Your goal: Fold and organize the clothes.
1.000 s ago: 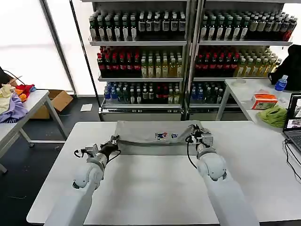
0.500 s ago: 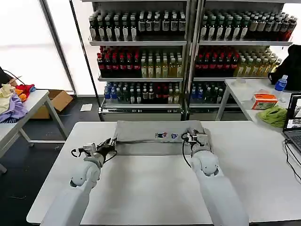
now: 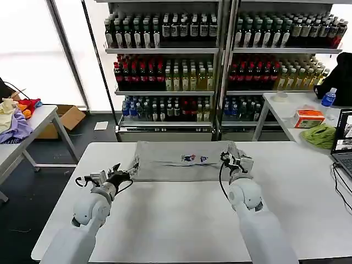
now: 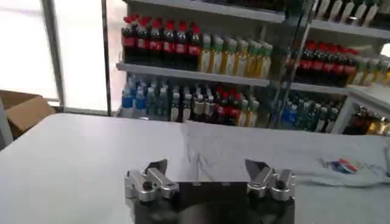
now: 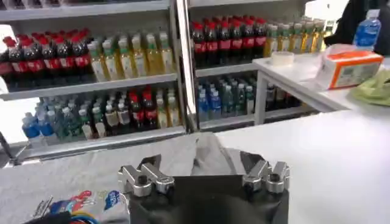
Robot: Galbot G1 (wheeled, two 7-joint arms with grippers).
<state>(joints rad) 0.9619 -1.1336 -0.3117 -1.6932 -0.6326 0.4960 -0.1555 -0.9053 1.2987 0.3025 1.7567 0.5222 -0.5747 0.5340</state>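
Observation:
A grey shirt lies folded into a long band across the far part of the white table, its small multicoloured print facing up. My left gripper hovers just off the shirt's left end, open and holding nothing. In the left wrist view the gripper has the shirt's left end showing between its fingers, and the shirt lies ahead. My right gripper is at the shirt's right end. The right wrist view shows this gripper open over the grey cloth, with the print off to one side.
A side table at the right carries a lime-green cloth, an orange box, a blue bottle and a laptop. A heap of coloured fabrics sits on the left table. Bottle shelves stand behind.
My left gripper has drawn back to the left, off the shirt's left edge. The shirt's near edge now lies flatter on the table. The right gripper has stayed near the right end.

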